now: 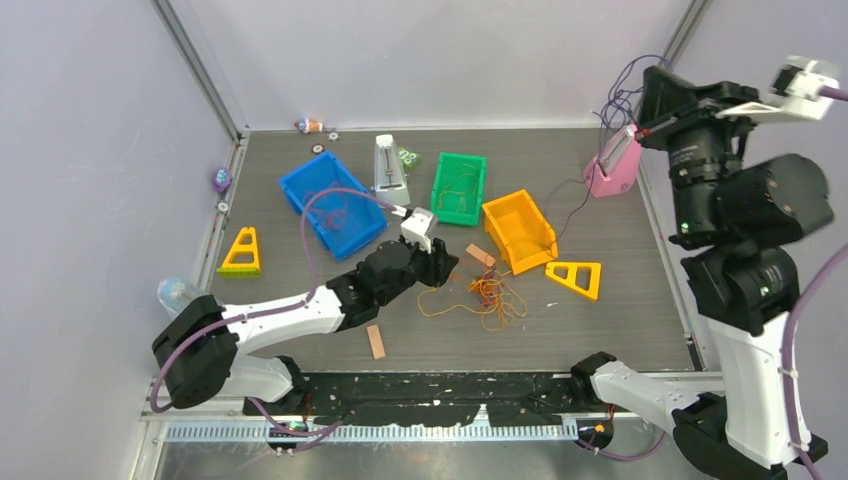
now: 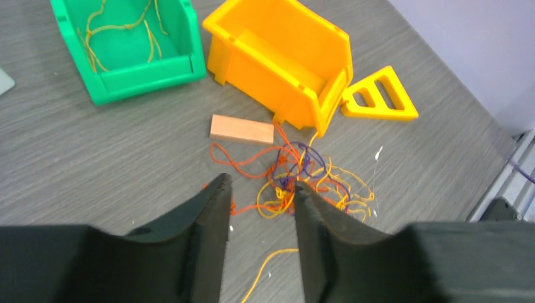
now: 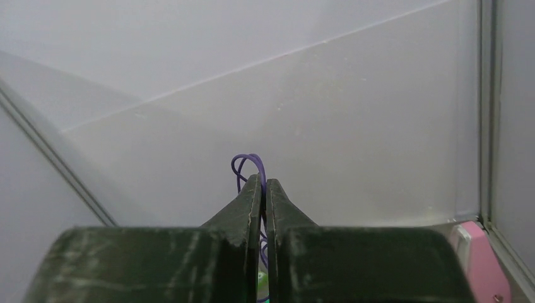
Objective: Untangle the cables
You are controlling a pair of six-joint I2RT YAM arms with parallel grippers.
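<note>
A loose tangle of orange, yellow, red and dark purple cables [image 1: 488, 293] lies on the table in front of the orange bin. In the left wrist view the tangle [image 2: 303, 180] sits just beyond my left gripper [image 2: 260, 189], which is open and empty, low over the table; it also shows in the top view [image 1: 440, 265]. My right gripper [image 3: 263, 183] is shut on thin purple cables [image 3: 249, 165] and is raised high at the back right [image 1: 640, 125]. Purple strands [image 1: 618, 100] loop there and one trails down toward the table. Yellow strands [image 2: 126, 28] lie in the green bin.
Blue bin [image 1: 330, 200], green bin [image 1: 458, 187] and orange bin [image 1: 518, 230] stand across the middle. A pink object [image 1: 612, 170] sits back right. Yellow triangles [image 1: 575, 278] [image 1: 240, 252], tan blocks [image 1: 375, 342] [image 2: 241, 128] and a white upright object [image 1: 388, 170] lie around.
</note>
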